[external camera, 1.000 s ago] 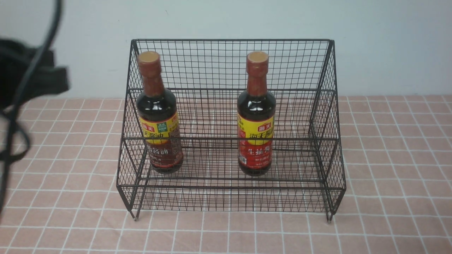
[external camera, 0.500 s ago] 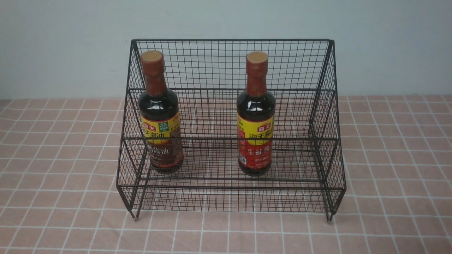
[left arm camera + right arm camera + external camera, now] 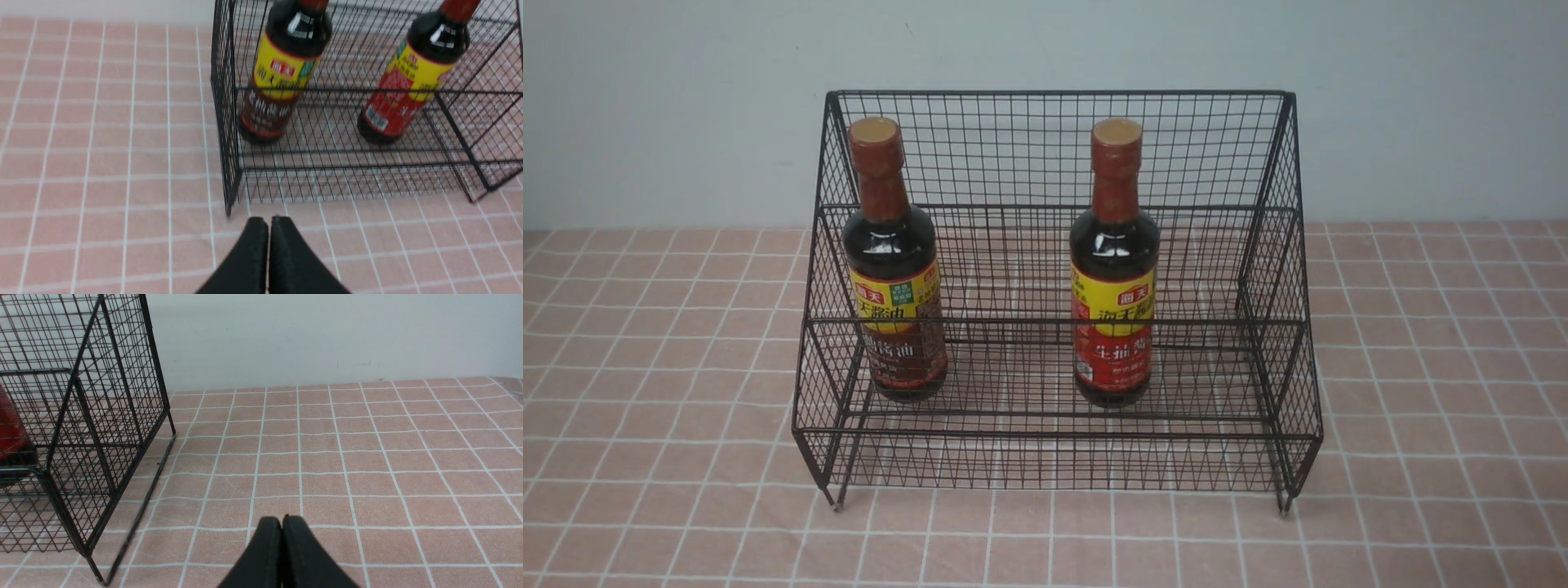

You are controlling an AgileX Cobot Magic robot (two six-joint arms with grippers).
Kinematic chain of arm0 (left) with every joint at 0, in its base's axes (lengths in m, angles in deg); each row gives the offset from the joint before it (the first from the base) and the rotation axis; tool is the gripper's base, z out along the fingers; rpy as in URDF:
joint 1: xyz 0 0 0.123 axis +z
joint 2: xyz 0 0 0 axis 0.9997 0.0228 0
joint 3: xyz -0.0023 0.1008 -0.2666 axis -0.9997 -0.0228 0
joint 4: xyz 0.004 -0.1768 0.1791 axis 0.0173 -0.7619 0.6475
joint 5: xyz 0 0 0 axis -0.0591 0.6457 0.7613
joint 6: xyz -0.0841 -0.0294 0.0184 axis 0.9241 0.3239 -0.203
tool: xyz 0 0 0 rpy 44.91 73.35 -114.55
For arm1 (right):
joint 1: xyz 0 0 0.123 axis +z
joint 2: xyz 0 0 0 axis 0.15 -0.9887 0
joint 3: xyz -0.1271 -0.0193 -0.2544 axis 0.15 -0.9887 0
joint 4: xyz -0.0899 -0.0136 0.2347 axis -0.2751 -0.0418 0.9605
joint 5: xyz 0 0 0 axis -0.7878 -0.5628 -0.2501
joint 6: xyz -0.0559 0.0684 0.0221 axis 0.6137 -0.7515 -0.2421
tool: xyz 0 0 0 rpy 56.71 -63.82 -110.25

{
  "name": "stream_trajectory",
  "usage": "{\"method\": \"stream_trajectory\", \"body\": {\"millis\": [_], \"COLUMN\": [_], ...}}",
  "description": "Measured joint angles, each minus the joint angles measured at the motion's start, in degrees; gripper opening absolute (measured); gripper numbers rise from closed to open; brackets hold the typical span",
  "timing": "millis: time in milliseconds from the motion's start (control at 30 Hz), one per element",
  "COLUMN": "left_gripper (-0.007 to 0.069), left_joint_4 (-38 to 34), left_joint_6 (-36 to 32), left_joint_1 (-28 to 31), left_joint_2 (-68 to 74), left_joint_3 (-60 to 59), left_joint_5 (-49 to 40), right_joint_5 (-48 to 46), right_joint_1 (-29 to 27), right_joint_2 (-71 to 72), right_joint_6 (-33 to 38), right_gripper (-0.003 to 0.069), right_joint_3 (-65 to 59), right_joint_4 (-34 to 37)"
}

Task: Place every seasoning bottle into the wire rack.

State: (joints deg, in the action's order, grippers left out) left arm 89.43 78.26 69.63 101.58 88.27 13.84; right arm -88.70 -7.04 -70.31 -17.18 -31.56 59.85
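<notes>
The black wire rack (image 3: 1058, 147) stands on the checked cloth a little in front of the wall. The brown-label bottle (image 3: 894, 269) stands upright inside it at the left end. The red-label bottle (image 3: 1114, 269) stands upright inside near the middle. Neither gripper shows in the front view. In the left wrist view my left gripper (image 3: 268, 222) is shut and empty, just off the rack's (image 3: 229, 134) front left corner, with both bottles (image 3: 282, 77) (image 3: 408, 81) behind the wire. In the right wrist view my right gripper (image 3: 281, 522) is shut and empty over bare cloth, beside the rack's right side (image 3: 94, 428).
The pink checked tablecloth (image 3: 1437, 392) covers the table on both sides of the rack and in front of it. A pale wall (image 3: 670, 114) rises behind the rack.
A second ago my left arm and its cable showed at the front view's far left. It has since withdrawn out of that view. The left bottle has settled slightly. The rack has not moved.
</notes>
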Motion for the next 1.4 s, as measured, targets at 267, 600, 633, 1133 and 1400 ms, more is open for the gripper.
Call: {"method": "stream_trajectory", "body": {"millis": [267, 600, 633, 1133, 1400], "left_gripper": [-0.0007, -0.0007, -0.0007, -0.0007, -0.0007], "left_joint_4": [-1.41, -9.95, -9.61, -8.71, -8.71], "left_joint_6": [-6.81, -27.02, -27.84, -28.97, -28.91], "left_joint_1": [2.66, 13.77, 14.13, 14.33, 14.33], "left_joint_2": [-2.58, -18.0, -20.41, -25.17, -25.17], "left_joint_3": [-3.66, -33.6, -37.47, -48.0, -48.0], "left_joint_5": [12.68, 32.09, 32.93, 33.07, 33.12], "right_joint_5": [0.0, 0.0, 0.0, -0.06, -0.06], "right_joint_1": [0.0, 0.0, 0.0, 0.0, 0.0], "right_joint_2": [0.0, 0.0, 0.0, 0.0, 0.0], "right_joint_6": [0.0, 0.0, 0.0, 0.0, 0.0], "right_gripper": [-0.0014, -0.0014, -0.0014, -0.0014, -0.0014], "right_joint_3": [0.0, 0.0, 0.0, 0.0, 0.0], "right_joint_4": [0.0, 0.0, 0.0, 0.05, 0.05]}}
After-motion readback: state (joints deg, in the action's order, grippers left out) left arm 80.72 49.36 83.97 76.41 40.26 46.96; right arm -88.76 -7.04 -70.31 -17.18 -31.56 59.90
